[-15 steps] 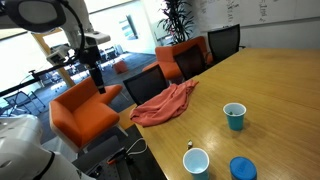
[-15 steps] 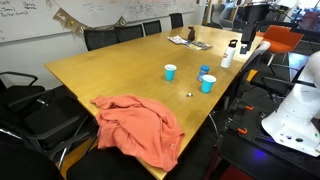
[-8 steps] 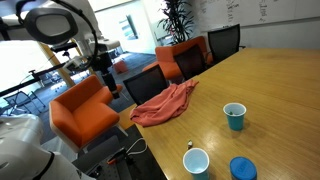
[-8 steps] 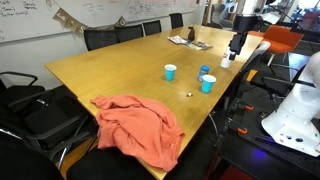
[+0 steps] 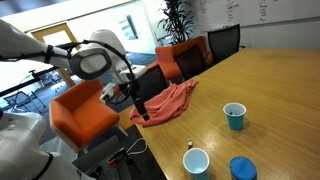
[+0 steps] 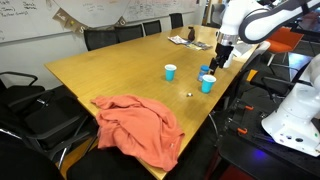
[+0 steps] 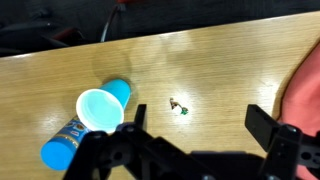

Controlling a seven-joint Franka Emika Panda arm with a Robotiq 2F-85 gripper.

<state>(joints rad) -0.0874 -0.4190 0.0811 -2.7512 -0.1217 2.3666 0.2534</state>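
Currently: small green object [image 7: 181,108] on the bench [image 7: 230,60], lying just ahead of my jaws and between them; jaws wide, holding nothing. Light-blue cup [image 7: 98,108] to one side, red cloth [image 7: 305,90] opposite.

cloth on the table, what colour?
The cloth is plain coral, a pinkish orange-red, with no pattern; it shows best in an exterior view.

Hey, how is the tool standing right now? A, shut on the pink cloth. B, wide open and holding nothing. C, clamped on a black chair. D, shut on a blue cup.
B: in the wrist view the black two-fingered tool has its fingers spread wide over the light wooden table, with nothing between them.
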